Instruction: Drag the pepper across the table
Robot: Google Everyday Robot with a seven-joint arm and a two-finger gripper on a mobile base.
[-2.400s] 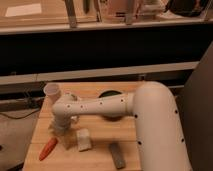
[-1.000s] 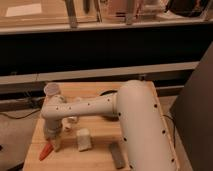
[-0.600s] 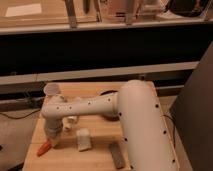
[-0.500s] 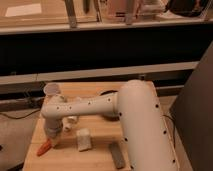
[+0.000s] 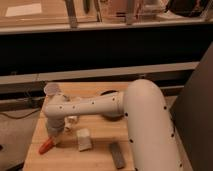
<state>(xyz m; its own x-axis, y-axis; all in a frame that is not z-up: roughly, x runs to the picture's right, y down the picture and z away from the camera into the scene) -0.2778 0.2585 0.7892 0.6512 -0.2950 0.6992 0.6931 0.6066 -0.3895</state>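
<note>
Gripper (image 5: 54,136) is down at the table's (image 5: 100,150) left-front area, right over the upper end of the pepper (image 5: 46,145); the fingers are shut, but any hold on the pepper cannot be told, the wrist housing hides it. Pepper lies near the left edge, tilted, its lower tip pointing front-left. Compared with 2.4 s ago, the arm has been swung left, and the pepper has been shifted slightly toward the left edge and rotated a little; across the last half second almost nothing has moved. Judgement: contact has probably been made and the drag is underway or just paused, with only a short distance covered so far. White block (image 5: 84,139) sits just right of the gripper, grey bar (image 5: 117,154) further right near the front edge, a small pale object (image 5: 72,120) behind the gripper; none of them seem disturbed. Little room is left toward the left edge, so further dragging that way risks the pepper being pushed off.
</note>
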